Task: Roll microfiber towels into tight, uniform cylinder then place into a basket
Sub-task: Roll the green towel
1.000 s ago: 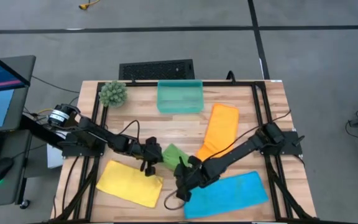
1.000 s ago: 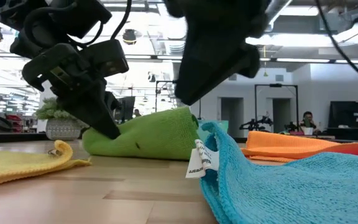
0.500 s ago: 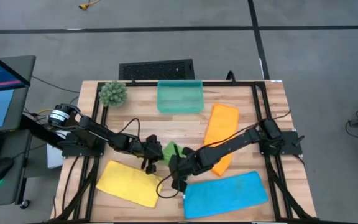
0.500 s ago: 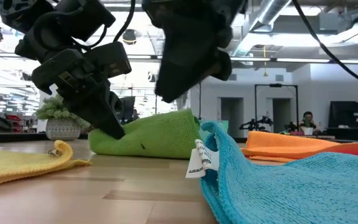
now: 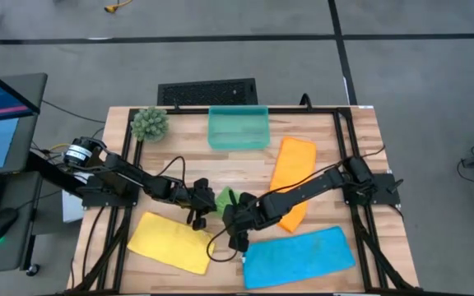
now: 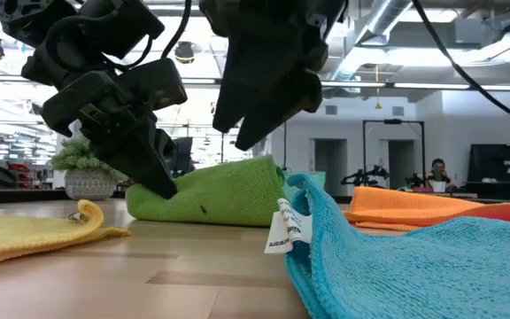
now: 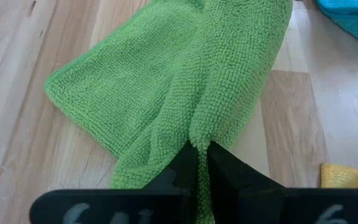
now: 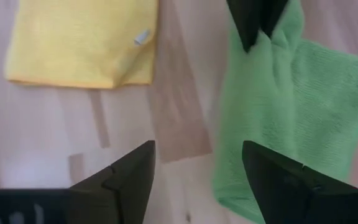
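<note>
green towel (image 7: 185, 93) loosely bunched, one fold in left claw (image 7: 199, 163)

The middle of the surface (image 5: 245, 164) is crowded: the left pincer (image 5: 206, 203) is pinched shut on the green towel (image 5: 227, 200), and the right pincer (image 5: 234, 224) hangs just beside it with its jaws wide apart, so both arms bar any pass across the centre. Along the near edge the yellow towel (image 5: 171, 242) and blue towel (image 5: 299, 257) cover most of the wood. The orange towel (image 5: 290, 177) lies toward the right edge. Bare boards stay open between the green towel and the basket (image 5: 238, 128) at the far edge. The plant ball (image 5: 149, 123) fills the far left corner.
</note>
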Robot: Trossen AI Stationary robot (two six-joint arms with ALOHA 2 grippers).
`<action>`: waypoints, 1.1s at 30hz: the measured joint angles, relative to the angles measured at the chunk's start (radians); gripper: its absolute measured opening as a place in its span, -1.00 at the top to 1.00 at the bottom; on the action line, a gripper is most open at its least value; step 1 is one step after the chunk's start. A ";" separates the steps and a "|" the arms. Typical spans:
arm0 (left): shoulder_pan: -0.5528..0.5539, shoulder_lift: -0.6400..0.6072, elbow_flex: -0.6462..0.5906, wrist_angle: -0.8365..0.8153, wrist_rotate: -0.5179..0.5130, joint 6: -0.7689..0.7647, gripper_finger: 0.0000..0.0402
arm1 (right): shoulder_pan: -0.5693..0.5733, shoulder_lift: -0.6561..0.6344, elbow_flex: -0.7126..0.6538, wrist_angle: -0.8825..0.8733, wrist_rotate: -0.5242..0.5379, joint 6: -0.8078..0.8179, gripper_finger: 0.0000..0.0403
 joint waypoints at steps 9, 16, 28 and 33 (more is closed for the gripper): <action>0.000 0.000 0.000 0.000 0.000 0.030 0.95 | -0.023 0.000 0.000 -0.053 0.001 -0.087 -0.32; 0.000 0.000 0.000 0.000 0.001 0.049 0.95 | -0.023 0.001 -0.043 -0.027 0.024 -0.104 -0.32; 0.000 0.000 0.000 0.001 0.001 0.050 0.95 | -0.051 0.001 -0.043 0.003 0.076 -0.104 -0.31; 0.000 0.000 0.000 0.000 0.001 0.050 0.95 | -0.030 0.001 -0.043 0.031 0.072 -0.104 -0.31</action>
